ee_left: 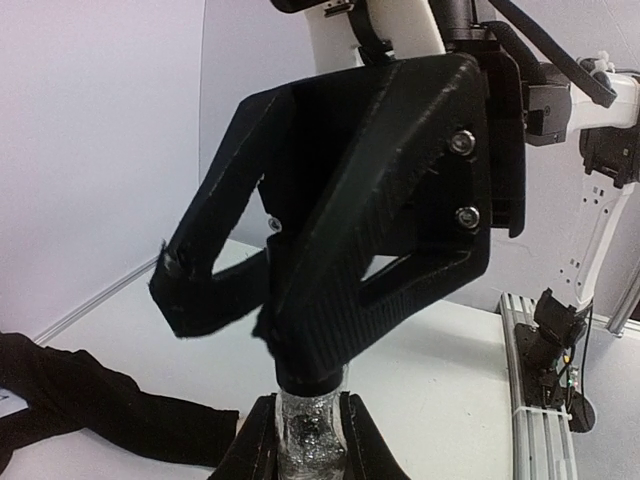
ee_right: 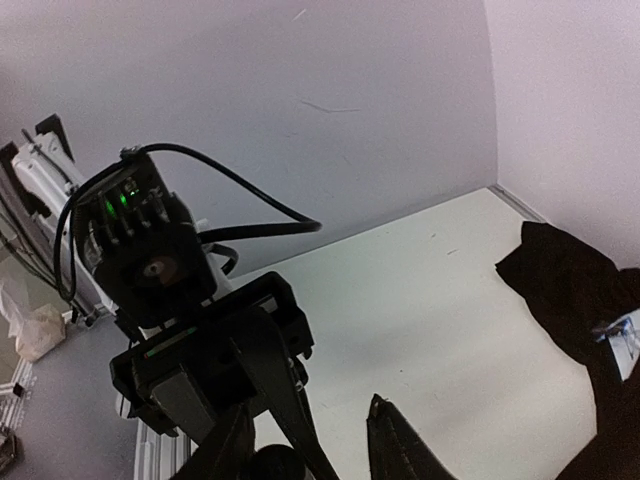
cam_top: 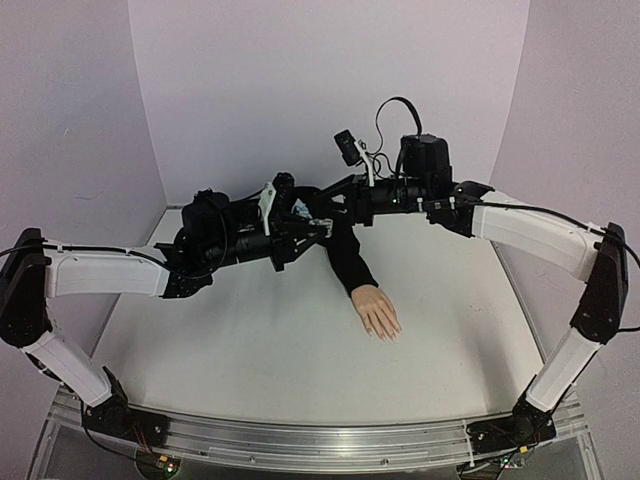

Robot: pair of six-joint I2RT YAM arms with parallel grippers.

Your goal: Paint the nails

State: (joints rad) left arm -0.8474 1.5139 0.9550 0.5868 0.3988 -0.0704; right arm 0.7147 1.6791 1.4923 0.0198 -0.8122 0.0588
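The skin-coloured mannequin hand (cam_top: pixel 377 309) lies palm down mid-table. Its small pale nails (cam_top: pixel 388 334) point toward the near edge, and its black sleeve (cam_top: pixel 345 255) runs to the back. My left gripper (cam_top: pixel 298 230) is shut on a small clear bottle (ee_left: pixel 311 430) with glittery contents, held above the sleeve's far end. The bottle's black cap (ee_left: pixel 310 380) sits between my right gripper's fingers (ee_left: pixel 380 250). My right gripper (cam_top: pixel 318 218) is spread open around the cap (ee_right: pixel 270 466), which lies close to one finger (ee_right: pixel 225 450). Both grippers are far from the nails.
The sleeve's far end (ee_right: pixel 570 290) carries a small white tag (ee_right: pixel 622 332) near the back wall. Side walls enclose the table on the left and right. The aluminium rail (cam_top: pixel 320 440) with the arm bases runs along the near edge.
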